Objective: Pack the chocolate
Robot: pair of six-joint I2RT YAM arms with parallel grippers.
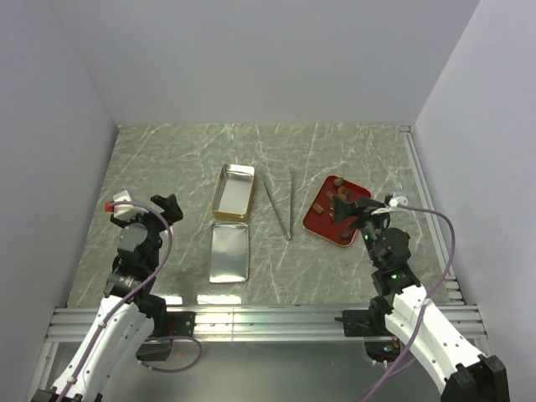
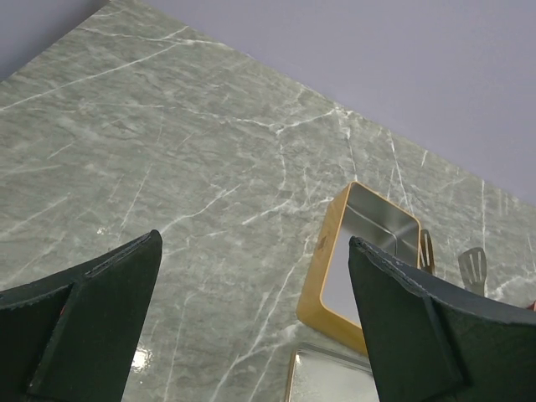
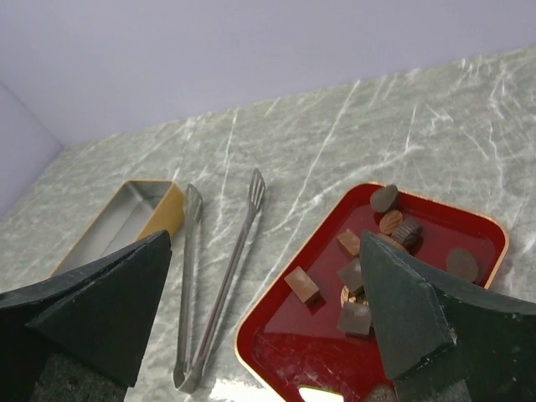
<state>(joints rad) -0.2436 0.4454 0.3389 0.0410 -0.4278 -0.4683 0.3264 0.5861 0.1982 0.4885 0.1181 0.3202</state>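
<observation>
Several small brown chocolate (image 3: 301, 285) pieces lie on a red tray (image 3: 285, 343) at the right of the table; from above, the chocolate (image 1: 339, 194) and tray (image 1: 322, 219) show partly under my right gripper (image 1: 350, 208). That right gripper (image 3: 264, 243) hangs open above the tray's near left edge and holds nothing. The gold tin (image 1: 234, 191) stands open left of centre, and its wall (image 2: 322, 276) shows in the left wrist view. My left gripper (image 1: 167, 208) is open and empty, well left of the tin, as the left wrist view (image 2: 254, 243) confirms.
The tin's silver lid (image 1: 229, 253) lies flat just in front of the tin. Metal tongs (image 1: 280, 205) lie between tin and tray, their tips (image 3: 222, 293) toward the back. White walls close in the table on three sides.
</observation>
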